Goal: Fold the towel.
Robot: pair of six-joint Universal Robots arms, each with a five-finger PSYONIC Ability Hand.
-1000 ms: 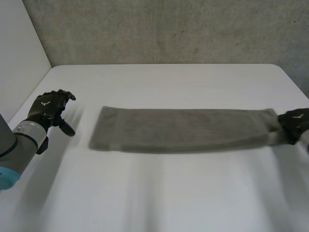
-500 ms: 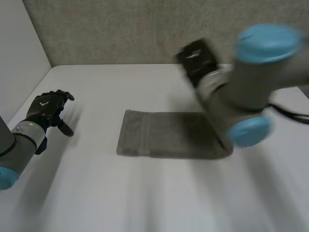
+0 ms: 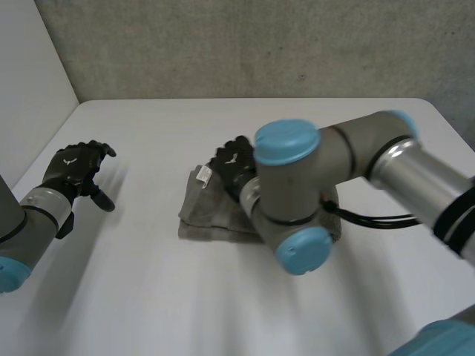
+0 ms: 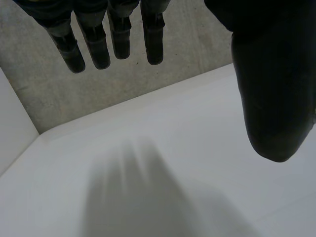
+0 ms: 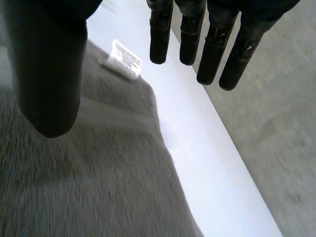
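Observation:
The grey towel (image 3: pixel 206 213) lies folded to about half its length in the middle of the white table (image 3: pixel 148 297). My right hand (image 3: pixel 231 165) hovers over the towel's left end, near a white label (image 3: pixel 204 175), and the right arm crosses above the towel's right part. In the right wrist view its fingers (image 5: pixel 210 47) are straight and apart from the thumb, holding nothing, with the towel (image 5: pixel 98 173) and label (image 5: pixel 126 58) beneath. My left hand (image 3: pixel 73 167) hangs over bare table well left of the towel, with its fingers (image 4: pixel 98 42) spread and empty.
A grey wall (image 3: pixel 260 44) runs behind the table's far edge and a white panel (image 3: pixel 30 74) stands at the left. The right arm's big elbow (image 3: pixel 297 208) covers much of the towel's right half.
The right hand swept from the towel's right end across to its left end, laying the towel over itself so that it is now half as long, then let go. The left hand stayed put.

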